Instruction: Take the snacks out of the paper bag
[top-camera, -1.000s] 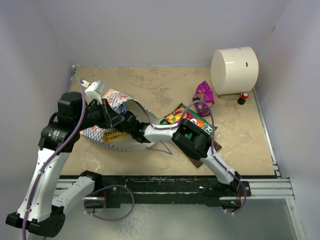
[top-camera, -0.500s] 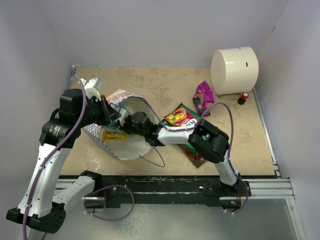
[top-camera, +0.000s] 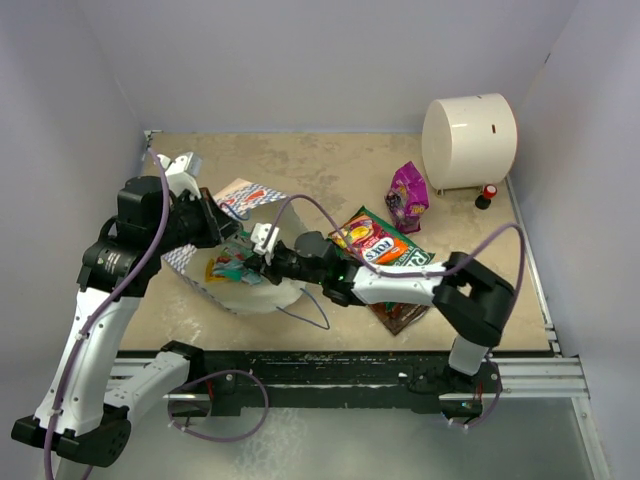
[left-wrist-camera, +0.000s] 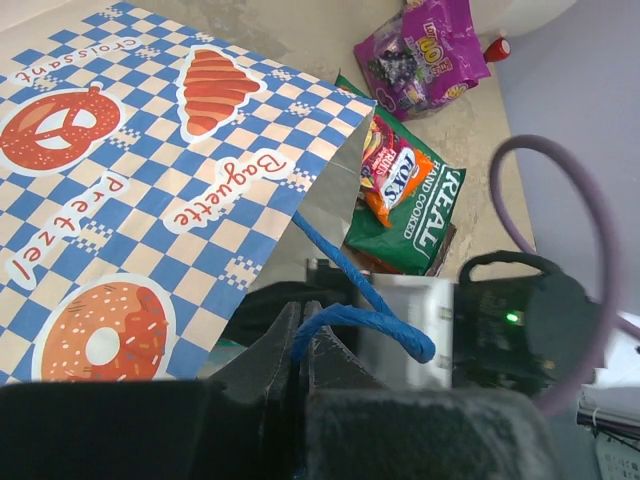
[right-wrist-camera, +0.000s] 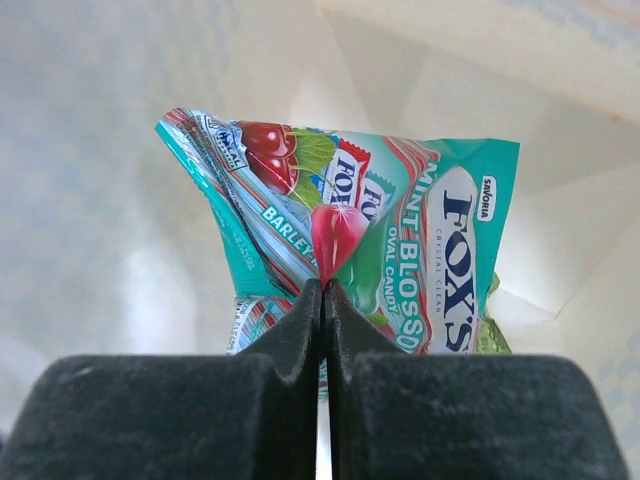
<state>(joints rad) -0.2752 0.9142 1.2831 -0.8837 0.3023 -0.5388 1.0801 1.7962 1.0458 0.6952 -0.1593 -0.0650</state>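
The right jaws are clamped on a corner of a glossy teal packet printed with cherries and "FOX'S", at the mouth of the paper bag. The left jaws pinch the bag's blue cord handle. The bag lies on its side, left of centre on the tabletop, its blue-white checks bearing pretzel and croissant prints. A second ago the right jaws reached deeper inside, with no teal showing. Beyond lie loose snacks and a magenta pouch

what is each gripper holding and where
Left gripper: blue cord handle of the paper bag. Right gripper: teal candy packet, by one edge.
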